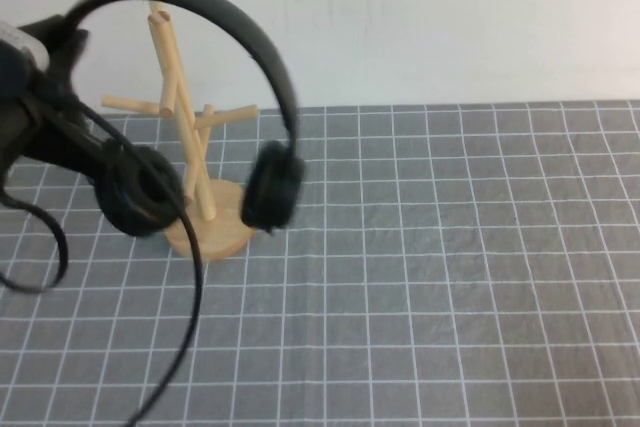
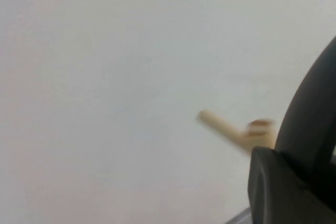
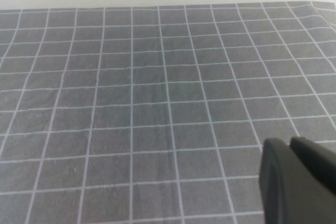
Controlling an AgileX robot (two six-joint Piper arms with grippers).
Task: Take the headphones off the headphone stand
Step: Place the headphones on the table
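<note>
The black headphones (image 1: 250, 42) are up in the air at the left of the high view. Their thin headband arcs just over the top peg of the light wooden headphone stand (image 1: 188, 142); whether the two touch I cannot tell. Both round ear cups (image 1: 140, 190) hang on either side of the slanted trunk, above the disc base. My left gripper (image 1: 48, 45) is at the far left edge, shut on the headband's left end. The left wrist view has a dark finger (image 2: 278, 187) beside the headband (image 2: 311, 114), with a peg (image 2: 226, 128) behind. My right gripper (image 3: 289, 144) hovers shut over bare mat, holding nothing.
A grey gridded mat (image 1: 450, 277) covers the table up to a white wall at the back. A thin black robot cable trails from my left gripper toward the front edge. A loop of robot cable (image 1: 45, 252) hangs at the far left.
</note>
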